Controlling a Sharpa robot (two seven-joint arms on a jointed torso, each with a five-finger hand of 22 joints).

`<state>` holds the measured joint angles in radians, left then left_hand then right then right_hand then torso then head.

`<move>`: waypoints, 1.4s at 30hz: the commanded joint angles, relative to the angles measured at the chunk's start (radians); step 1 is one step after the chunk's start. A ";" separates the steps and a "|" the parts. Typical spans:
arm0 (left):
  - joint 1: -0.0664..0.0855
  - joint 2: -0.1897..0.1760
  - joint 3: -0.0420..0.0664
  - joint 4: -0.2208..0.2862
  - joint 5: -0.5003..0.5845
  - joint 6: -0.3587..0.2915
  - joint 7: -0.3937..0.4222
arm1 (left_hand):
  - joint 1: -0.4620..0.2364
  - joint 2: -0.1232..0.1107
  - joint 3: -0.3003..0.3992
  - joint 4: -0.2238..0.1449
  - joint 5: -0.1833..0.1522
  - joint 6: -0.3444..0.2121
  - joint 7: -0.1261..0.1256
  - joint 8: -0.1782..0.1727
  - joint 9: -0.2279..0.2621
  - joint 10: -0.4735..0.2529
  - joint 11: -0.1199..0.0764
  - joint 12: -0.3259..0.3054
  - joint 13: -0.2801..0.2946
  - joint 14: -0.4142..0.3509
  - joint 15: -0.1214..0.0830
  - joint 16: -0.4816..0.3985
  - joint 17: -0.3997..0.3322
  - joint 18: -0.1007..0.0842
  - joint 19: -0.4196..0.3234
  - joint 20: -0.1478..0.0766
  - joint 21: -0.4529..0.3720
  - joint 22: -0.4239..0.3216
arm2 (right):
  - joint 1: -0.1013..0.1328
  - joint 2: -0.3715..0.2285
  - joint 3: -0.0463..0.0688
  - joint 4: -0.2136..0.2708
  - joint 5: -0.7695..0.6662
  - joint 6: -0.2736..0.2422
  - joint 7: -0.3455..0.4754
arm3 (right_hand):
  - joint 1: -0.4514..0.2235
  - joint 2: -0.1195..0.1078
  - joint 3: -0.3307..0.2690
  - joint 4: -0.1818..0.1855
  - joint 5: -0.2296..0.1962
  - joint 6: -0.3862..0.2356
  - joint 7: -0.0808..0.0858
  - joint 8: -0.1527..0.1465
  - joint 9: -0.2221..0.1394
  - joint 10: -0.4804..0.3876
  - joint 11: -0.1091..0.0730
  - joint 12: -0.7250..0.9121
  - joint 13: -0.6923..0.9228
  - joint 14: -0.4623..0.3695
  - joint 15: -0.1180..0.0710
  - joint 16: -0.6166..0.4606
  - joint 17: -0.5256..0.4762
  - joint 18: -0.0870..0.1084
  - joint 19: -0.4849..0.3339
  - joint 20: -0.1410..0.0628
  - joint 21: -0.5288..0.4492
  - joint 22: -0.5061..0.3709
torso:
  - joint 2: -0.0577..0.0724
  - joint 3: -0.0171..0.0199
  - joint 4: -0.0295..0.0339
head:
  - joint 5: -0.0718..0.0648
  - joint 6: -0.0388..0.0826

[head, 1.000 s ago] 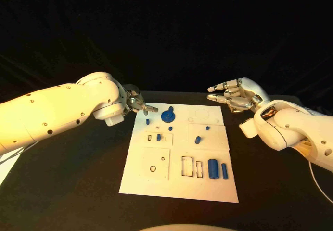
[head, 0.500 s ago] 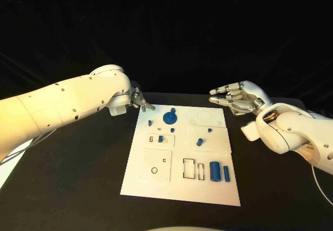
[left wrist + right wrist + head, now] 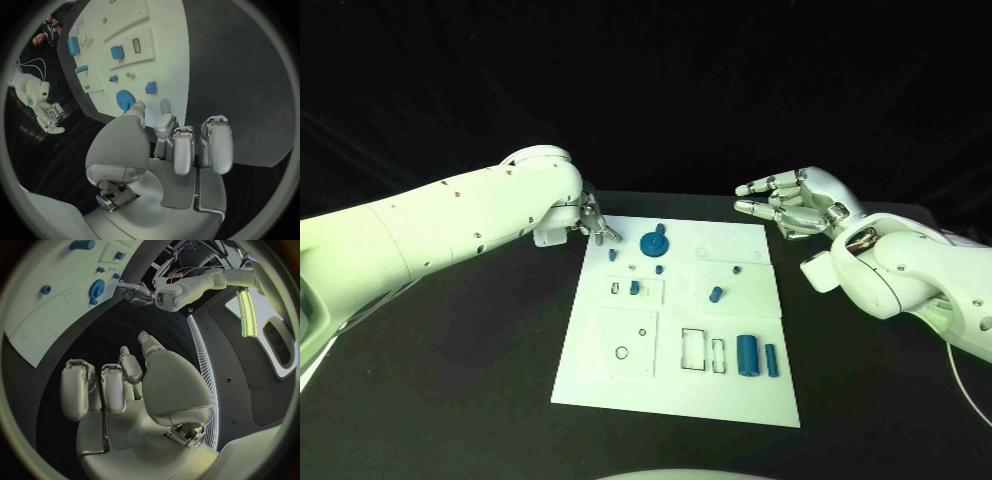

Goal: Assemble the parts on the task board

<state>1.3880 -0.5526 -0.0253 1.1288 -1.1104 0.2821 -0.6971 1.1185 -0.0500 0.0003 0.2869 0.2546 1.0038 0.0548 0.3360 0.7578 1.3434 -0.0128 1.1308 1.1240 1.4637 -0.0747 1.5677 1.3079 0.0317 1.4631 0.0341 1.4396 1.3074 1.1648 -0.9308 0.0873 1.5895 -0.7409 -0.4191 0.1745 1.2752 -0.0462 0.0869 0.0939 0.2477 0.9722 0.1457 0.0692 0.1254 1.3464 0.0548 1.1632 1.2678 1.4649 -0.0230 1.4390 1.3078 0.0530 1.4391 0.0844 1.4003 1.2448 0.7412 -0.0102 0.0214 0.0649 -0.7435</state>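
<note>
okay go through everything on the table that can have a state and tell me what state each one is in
left hand: empty, fingers apart, at the board's far left corner
right hand: empty, fingers apart, off the board
task board: flat on the table
blue gear: on the board
two long blue parts: lying side by side

Left hand (image 3: 593, 222) edged farther along task board (image 3: 678, 390) far corner.

Black table (image 3: 459, 380); white task board (image 3: 625, 375) flat at centre.
</note>
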 commanded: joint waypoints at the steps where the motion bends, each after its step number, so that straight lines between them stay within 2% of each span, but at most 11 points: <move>1: -0.009 0.009 -0.002 -0.011 -0.001 0.032 0.011 | 0.009 0.003 0.007 0.001 0.005 0.009 0.001 -0.001 -0.003 0.003 -0.002 0.005 0.002 0.107 0.002 0.003 0.263 0.011 0.019 0.006 0.005 0.093 | -0.001 0.002 0.000 0.001 -0.002 0.011 0.010 | 0.001 0.005 -0.002 -0.002 0.005 0.001 0.000 0.000 -0.002 -0.006 0.002 -0.003 0.000 0.056 0.002 -0.005 0.046 0.013 -0.006 -0.002 -0.004 -0.001 | 0.001 0.0005 -0.0018 | -0.002 -0.001; 5: -0.016 0.014 -0.003 -0.018 0.000 0.028 0.014 | 0.013 0.006 0.010 0.000 0.005 0.011 0.001 -0.002 -0.005 0.004 -0.002 0.007 0.003 0.107 0.002 0.003 0.263 0.011 0.020 0.005 0.006 0.095 | -0.001 0.002 0.000 0.000 -0.002 0.012 0.010 | 0.005 0.007 0.000 -0.004 0.005 0.001 0.000 0.000 -0.002 -0.006 0.002 -0.004 -0.001 0.056 0.002 -0.005 0.046 0.013 -0.006 -0.002 -0.005 -0.002 | 0.000 -0.0007 -0.0013 | -0.004 -0.002; 11: -0.020 0.016 -0.004 -0.019 0.006 0.027 0.016 | 0.018 0.010 0.013 -0.001 0.005 0.014 0.000 -0.002 -0.008 0.007 -0.003 0.011 0.007 0.107 0.001 0.003 0.263 0.010 0.022 0.004 0.009 0.099 | -0.001 0.002 0.000 -0.001 -0.003 0.010 0.009 | 0.006 0.008 0.000 -0.005 0.005 0.002 0.000 0.000 -0.002 -0.006 0.002 -0.005 -0.002 0.056 0.002 -0.005 0.046 0.013 -0.006 -0.002 -0.005 -0.002 | -0.001 0.0010 0.0000 | -0.004 -0.002; 15: -0.021 0.016 -0.004 -0.014 0.020 0.031 0.018 | 0.020 0.010 0.013 -0.001 0.005 0.015 0.000 -0.002 -0.008 0.007 -0.003 0.011 0.006 0.107 0.001 0.003 0.263 0.010 0.022 0.004 0.008 0.098 | -0.001 0.003 0.000 -0.005 -0.005 0.008 0.007 | 0.013 0.011 0.004 -0.009 0.003 0.002 0.000 0.000 -0.002 -0.006 0.001 -0.004 -0.002 0.057 0.002 -0.006 0.046 0.013 -0.005 -0.003 -0.005 -0.001 | -0.001 0.0003 -0.0001 | -0.002 -0.003; 20: -0.021 0.017 -0.004 -0.007 0.027 0.031 0.019 | 0.020 0.010 0.013 -0.001 0.005 0.015 0.000 -0.002 -0.009 0.008 -0.003 0.012 0.007 0.107 0.001 0.003 0.263 0.010 0.023 0.004 0.009 0.100 | -0.004 0.005 0.000 -0.007 -0.007 0.008 0.005 | 0.014 0.011 0.004 -0.010 0.003 0.002 0.000 0.000 -0.002 -0.006 0.001 -0.004 -0.002 0.057 0.001 -0.006 0.046 0.013 -0.005 -0.003 -0.005 -0.001 | -0.001 0.0019 -0.0005 | -0.002 -0.002; 26: -0.021 0.015 -0.004 -0.001 0.030 0.025 0.022 | 0.021 0.012 0.014 0.000 0.005 0.017 -0.001 -0.001 -0.010 0.010 -0.004 0.015 0.010 0.107 0.001 0.003 0.263 0.009 0.024 0.004 0.011 0.101 | -0.006 0.006 0.000 -0.009 -0.008 0.010 0.004 | 0.014 0.011 0.004 -0.010 0.003 0.002 0.000 0.000 -0.002 -0.006 0.001 -0.004 -0.002 0.057 0.001 -0.006 0.046 0.013 -0.005 -0.003 -0.005 -0.001 | 0.000 0.0006 -0.0002 | -0.004 -0.002; 36: -0.021 0.010 -0.004 0.004 0.031 0.031 0.023 | 0.037 0.012 0.020 -0.004 0.005 0.027 -0.004 0.002 -0.013 0.015 -0.007 0.020 0.013 0.107 -0.001 0.003 0.263 0.009 0.025 0.002 0.012 0.104 | -0.008 0.009 0.000 -0.012 -0.009 0.015 0.002 | 0.014 0.011 0.004 -0.010 0.003 0.002 0.000 0.000 -0.002 -0.006 0.001 -0.004 -0.002 0.057 0.001 -0.006 0.046 0.013 -0.005 -0.003 -0.005 -0.001 | 0.000 0.0013 0.0003 | -0.004 -0.003; 42: -0.021 0.008 -0.004 0.005 0.031 0.036 0.021 | 0.051 0.013 0.027 -0.007 0.006 0.031 -0.006 0.004 -0.014 0.016 -0.008 0.021 0.013 0.107 -0.002 0.003 0.263 0.009 0.025 0.001 0.012 0.105 | -0.009 0.010 0.000 -0.013 -0.009 0.017 0.001 | 0.015 0.013 0.005 -0.010 0.002 0.003 0.000 0.001 -0.002 -0.005 0.001 -0.002 -0.001 0.057 0.001 -0.006 0.046 0.013 -0.005 -0.003 -0.005 -0.002 | -0.001 0.0004 -0.0002 | -0.004 -0.004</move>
<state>1.3668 -0.5447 -0.0292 1.1313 -1.0842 0.2957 -0.6852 1.1617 -0.0383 0.0224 0.2812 0.2546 1.0255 0.0478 0.3360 0.7449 1.3519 -0.0212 1.1464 1.1365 1.4637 -0.0748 1.5677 1.3074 0.0317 1.4631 0.0340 1.4484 1.3074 1.1570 -0.9221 0.0868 1.5767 -0.7430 -0.4147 0.1733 1.2832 -0.0383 0.0913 0.0896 0.2476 0.9722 0.1457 0.0692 0.1255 1.3464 0.0548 1.1633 1.2670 1.4649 -0.0230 1.4390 1.3075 0.0529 1.4391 0.0844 1.4004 1.2439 0.7407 -0.0093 0.0217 0.0599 -0.7470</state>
